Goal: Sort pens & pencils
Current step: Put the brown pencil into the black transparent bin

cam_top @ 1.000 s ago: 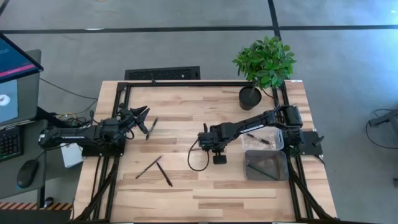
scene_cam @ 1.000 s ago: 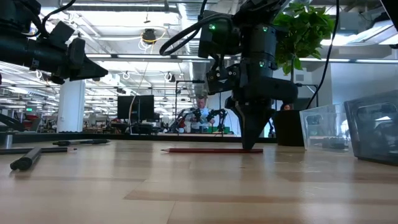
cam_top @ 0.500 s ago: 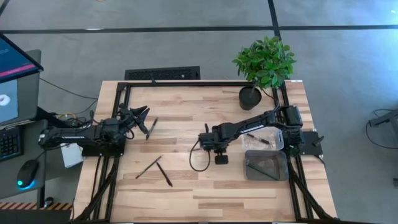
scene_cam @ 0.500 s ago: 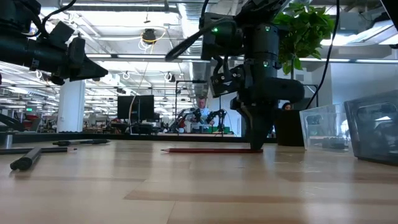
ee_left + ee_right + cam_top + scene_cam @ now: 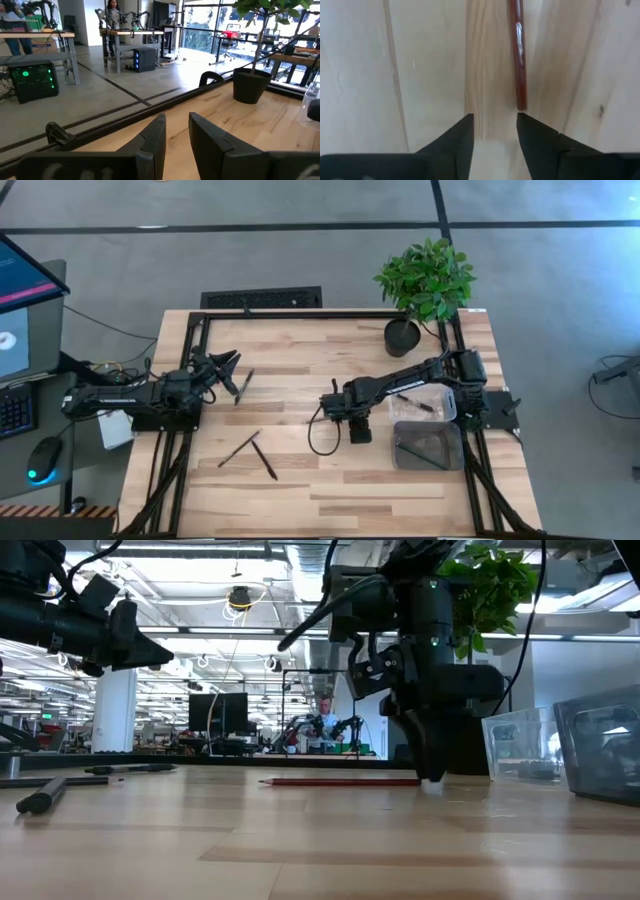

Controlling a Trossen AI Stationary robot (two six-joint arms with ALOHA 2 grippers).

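Note:
A reddish-brown pencil [image 5: 340, 781] lies flat on the table. In the right wrist view its end [image 5: 521, 102] stops just ahead of one fingertip. My right gripper [image 5: 493, 125] [image 5: 345, 415] points down at the table, open, with only bare wood between its fingers. My left gripper [image 5: 228, 372] [image 5: 176, 135] hovers at the table's left, open on nothing, next to a dark pen [image 5: 245, 385]. Two more dark pens [image 5: 240, 448] [image 5: 266, 461] lie crossed near the front left. My right gripper has one fingertip [image 5: 525, 120] right at the pencil's end [image 5: 521, 106]. Whether the two touch, I cannot tell. The pencil lies outside the gap between the fingers.
Two clear bins [image 5: 428, 402] [image 5: 428, 445] stand at the table's right, the far one with a dark stick inside. A potted plant [image 5: 405, 335] sits at the far right corner. A black frame rail [image 5: 300, 314] runs along the far edge.
My right gripper has moved along the pencil toward the table's right edge and now stands at the pencil's right end. The pencil has stayed where it was.

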